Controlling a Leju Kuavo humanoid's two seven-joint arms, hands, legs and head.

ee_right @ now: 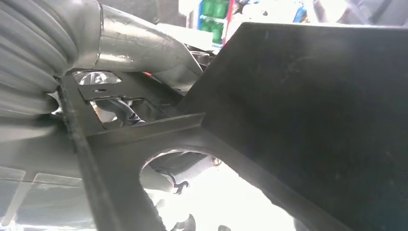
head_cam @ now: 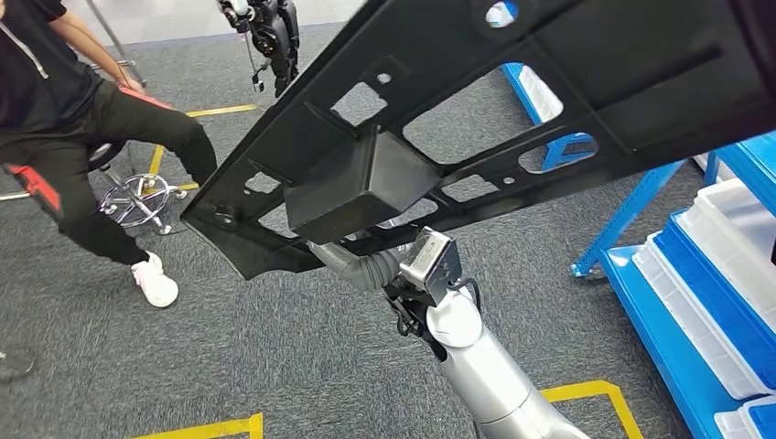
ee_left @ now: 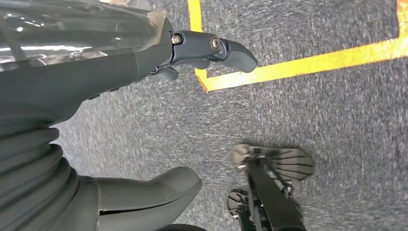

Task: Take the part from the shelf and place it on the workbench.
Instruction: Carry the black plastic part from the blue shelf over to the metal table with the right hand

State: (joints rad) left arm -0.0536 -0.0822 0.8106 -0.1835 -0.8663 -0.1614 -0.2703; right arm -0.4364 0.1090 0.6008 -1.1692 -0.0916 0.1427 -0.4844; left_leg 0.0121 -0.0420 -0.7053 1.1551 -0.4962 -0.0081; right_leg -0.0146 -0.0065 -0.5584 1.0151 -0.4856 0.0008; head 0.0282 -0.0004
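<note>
Large black part carried aloft over grey carpet.

The black part (head_cam: 476, 119), a long panel pierced with cut-outs, is held tilted across the head view, gripped from beneath by the right hand (head_cam: 361, 265), whose fingers are hidden under its frame. In the left wrist view the left hand (ee_left: 144, 120) is seen above the carpet, thumb and fingers (ee_left: 216, 50) apart with nothing between them. A blue shelf (head_cam: 677, 302) with white bins (head_cam: 732, 229) is seen alongside, and a seated person (head_cam: 82, 137) opposite.
</note>
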